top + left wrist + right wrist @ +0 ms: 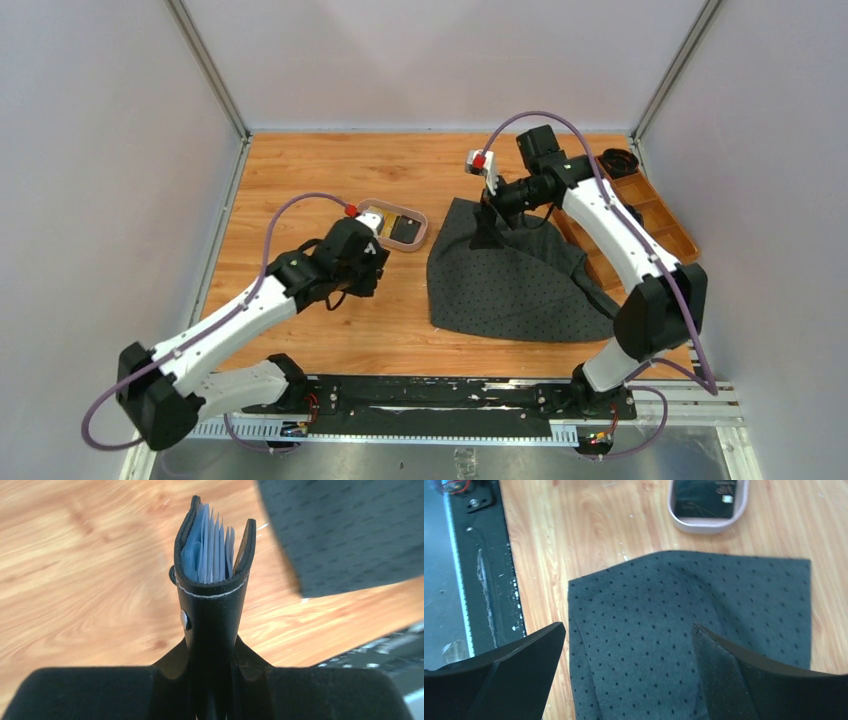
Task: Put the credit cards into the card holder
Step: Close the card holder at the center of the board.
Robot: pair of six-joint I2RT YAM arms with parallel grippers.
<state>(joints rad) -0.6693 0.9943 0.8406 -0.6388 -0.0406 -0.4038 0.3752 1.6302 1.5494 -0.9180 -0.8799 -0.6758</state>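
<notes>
Your left gripper (212, 662) is clamped on the card holder (212, 600), left of centre, its pockets fanned. A black card (704, 497) lies in the tray (706, 528) nearby. Your right gripper (628, 630) hangs wide open over the cloth (734, 595).

My overhead camera sits high behind the arm bases and looks down over the whole light wooden table (300, 170). The left wrist view is pressed close against a black bifold card holder (215, 615). The right wrist view looks down from just above. All three catch the dark grey dotted cloth (500, 280). Overhead and right wrist share the pinkish rounded shallow tray (706, 527).
</notes>
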